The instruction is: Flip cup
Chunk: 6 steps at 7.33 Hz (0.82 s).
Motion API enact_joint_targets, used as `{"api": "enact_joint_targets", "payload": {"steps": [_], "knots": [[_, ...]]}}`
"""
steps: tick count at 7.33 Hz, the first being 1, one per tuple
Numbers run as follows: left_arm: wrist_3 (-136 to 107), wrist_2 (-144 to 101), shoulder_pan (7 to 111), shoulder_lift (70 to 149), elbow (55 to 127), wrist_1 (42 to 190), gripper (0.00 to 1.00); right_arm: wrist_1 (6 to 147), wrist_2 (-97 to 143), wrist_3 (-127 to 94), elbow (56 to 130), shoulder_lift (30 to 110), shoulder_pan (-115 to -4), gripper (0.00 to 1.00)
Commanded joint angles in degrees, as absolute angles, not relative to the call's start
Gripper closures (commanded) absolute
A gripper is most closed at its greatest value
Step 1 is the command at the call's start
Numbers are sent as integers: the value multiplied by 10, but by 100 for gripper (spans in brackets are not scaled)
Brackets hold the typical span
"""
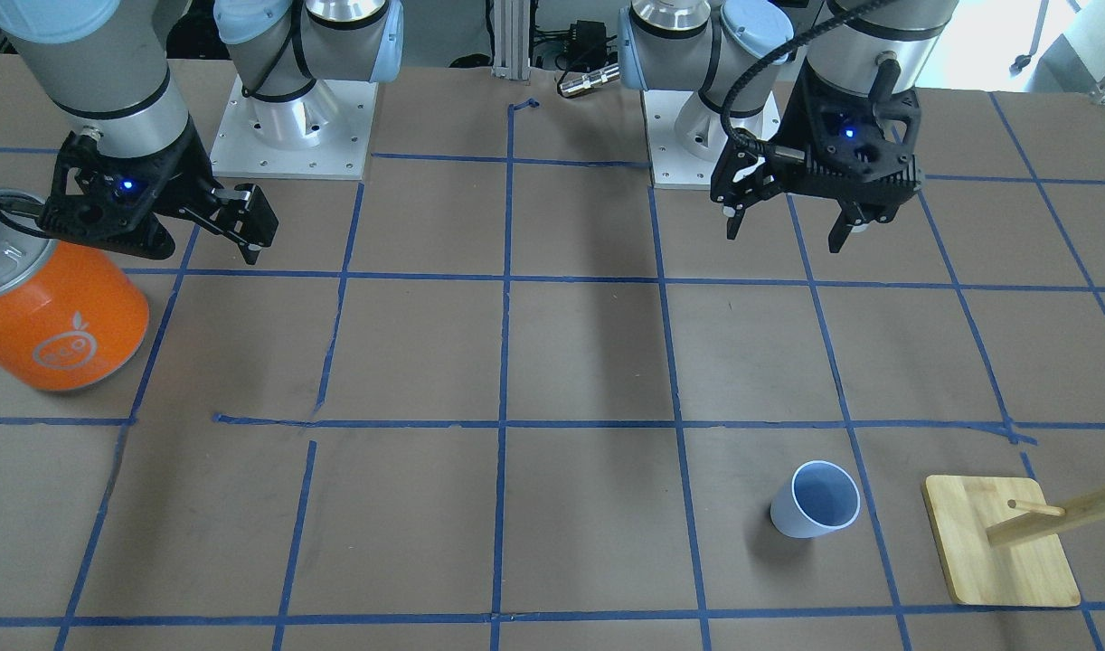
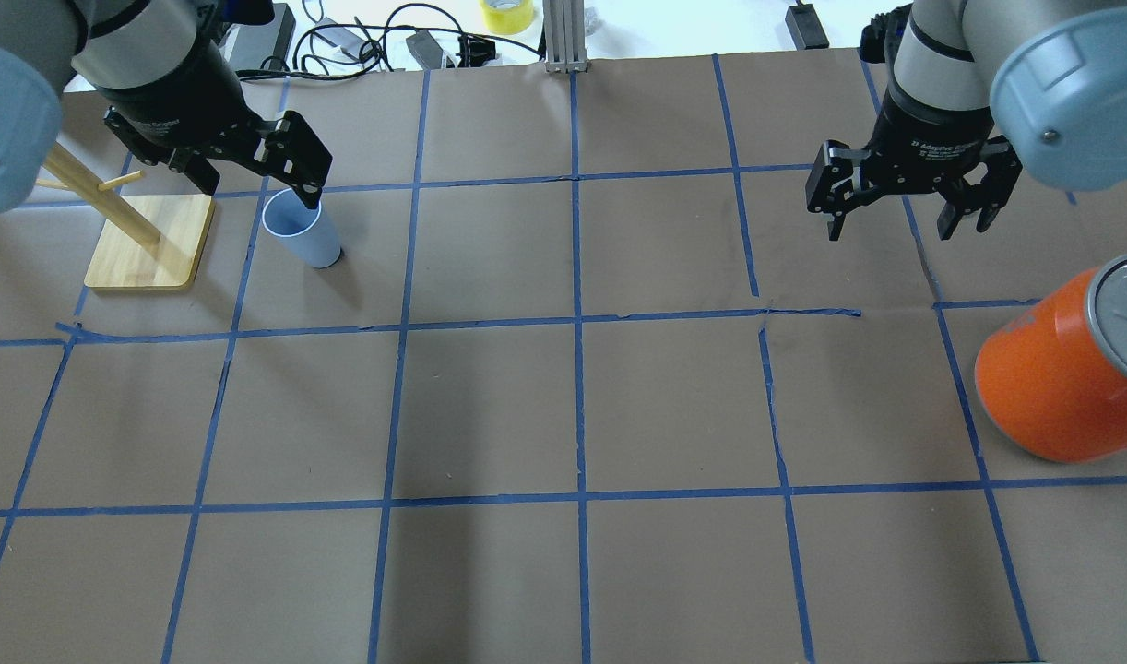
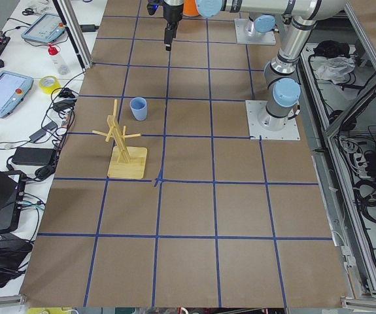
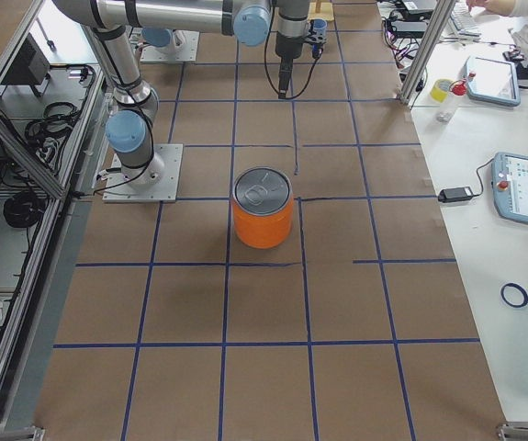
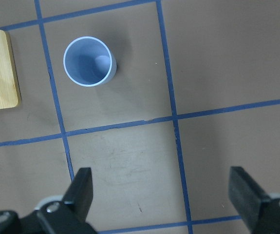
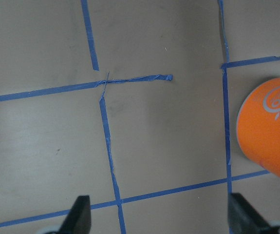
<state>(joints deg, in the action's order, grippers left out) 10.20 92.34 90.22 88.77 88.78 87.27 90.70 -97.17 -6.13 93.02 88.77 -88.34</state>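
The cup (image 1: 815, 511) is a small pale blue tumbler standing upright, mouth up, on the brown table. It also shows in the overhead view (image 2: 302, 232), the left side view (image 3: 138, 108) and the upper left of the left wrist view (image 5: 89, 62). My left gripper (image 2: 250, 184) (image 1: 785, 237) is open and empty, hovering well above the table; in its wrist view (image 5: 164, 195) the cup lies apart from both fingers. My right gripper (image 2: 891, 226) (image 6: 160, 217) is open and empty, above bare table.
A large orange can (image 2: 1052, 378) (image 1: 60, 316) (image 4: 262, 216) with a silver top stands beside my right gripper. A wooden peg rack on a square base (image 2: 148, 240) (image 1: 1000, 551) (image 3: 125, 154) stands close beside the cup. Blue tape lines grid the table.
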Motion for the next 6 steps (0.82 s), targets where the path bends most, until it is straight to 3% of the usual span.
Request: {"api": "enact_joint_targets", "payload": {"steps": [1, 6], "knots": [[63, 922, 911, 869, 888, 907, 0, 907, -973, -62, 932, 888, -883, 0], [47, 902, 906, 861, 877, 929, 0, 907, -973, -62, 934, 888, -883, 0]]}}
